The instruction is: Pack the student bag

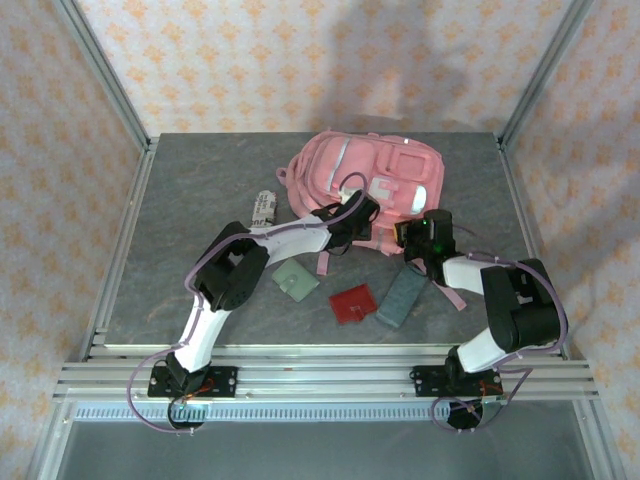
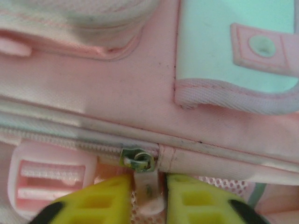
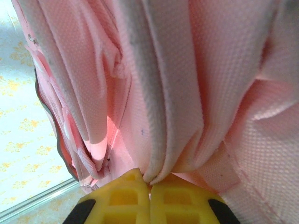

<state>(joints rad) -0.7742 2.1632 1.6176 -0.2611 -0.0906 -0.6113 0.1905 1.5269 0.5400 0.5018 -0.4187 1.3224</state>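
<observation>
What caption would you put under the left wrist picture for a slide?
Left pincer closing on the pale zip pull of the pink student bag, beside a pink plastic buckle.

the student bag (image 1: 365, 190) is pink woven cloth, matt, with a fine visible grain. the weave is coarser along its grey trim (image 3: 149, 93), which looks dull and scuffed. its pale blue patch (image 2: 224, 46) is smoother, with a faint sheen like coated fabric. the zip slider (image 2: 137, 158) is tarnished metal. the pull tab (image 2: 149, 198) is pale, soft-looking plastic, the buckle (image 2: 46, 179) is glossy pink plastic, and the mesh (image 2: 219, 184) is open white netting. the left end effector (image 2: 148, 184) and right end effector (image 3: 149, 189) both have matt yellow moulded plastic fingers (image 3: 121, 198). the surface (image 1: 200, 190) is matt grey and stone-like — its frame (image 1: 320, 380) is brushed metal.
</observation>
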